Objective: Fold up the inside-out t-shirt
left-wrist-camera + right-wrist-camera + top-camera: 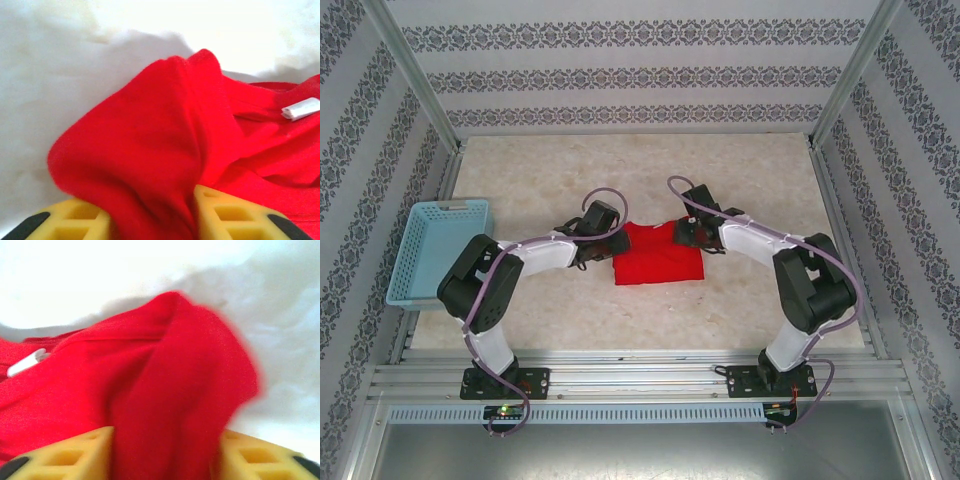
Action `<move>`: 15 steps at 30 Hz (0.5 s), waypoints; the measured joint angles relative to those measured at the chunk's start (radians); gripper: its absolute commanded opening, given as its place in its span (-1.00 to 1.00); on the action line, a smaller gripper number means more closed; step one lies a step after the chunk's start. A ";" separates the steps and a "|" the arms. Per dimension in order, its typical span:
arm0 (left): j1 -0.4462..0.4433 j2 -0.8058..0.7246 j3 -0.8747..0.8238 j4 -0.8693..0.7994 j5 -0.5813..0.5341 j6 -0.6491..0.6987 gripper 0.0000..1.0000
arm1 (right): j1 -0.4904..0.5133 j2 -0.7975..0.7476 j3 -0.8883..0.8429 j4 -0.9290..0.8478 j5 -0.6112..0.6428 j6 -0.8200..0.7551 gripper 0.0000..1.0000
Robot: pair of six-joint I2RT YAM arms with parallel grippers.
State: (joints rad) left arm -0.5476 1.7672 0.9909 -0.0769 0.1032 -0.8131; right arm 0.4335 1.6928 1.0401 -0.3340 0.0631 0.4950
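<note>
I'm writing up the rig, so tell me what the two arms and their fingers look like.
Both the left arm and right arm have bulky black joints, white link covers and looping lilac cables. Their fingers are yellow plastic with cut-out webbing and black trim.

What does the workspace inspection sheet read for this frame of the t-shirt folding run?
Surface: pale marbled table.
Job's things: red t-shirt lying mid-table as a compact rectangle; white tag showing.
Clutter: light blue mesh basket at the table's left edge, apart from the shirt.
Grippers: left gripper and right gripper each have shirt cloth between the fingers; clamped or released, cannot tell.
Cables: purple cables run along both arms.
Surroundings: patterned walls, aluminium frame.
</note>
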 measured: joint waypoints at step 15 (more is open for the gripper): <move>-0.114 -0.168 0.014 -0.250 -0.171 -0.037 -0.05 | 0.214 -0.211 -0.056 -0.057 0.021 0.067 0.58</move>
State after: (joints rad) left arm -0.6621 1.5990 1.0054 -0.3271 -0.0681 -0.8501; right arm 0.6476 1.4815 0.9840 -0.3908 0.0837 0.5617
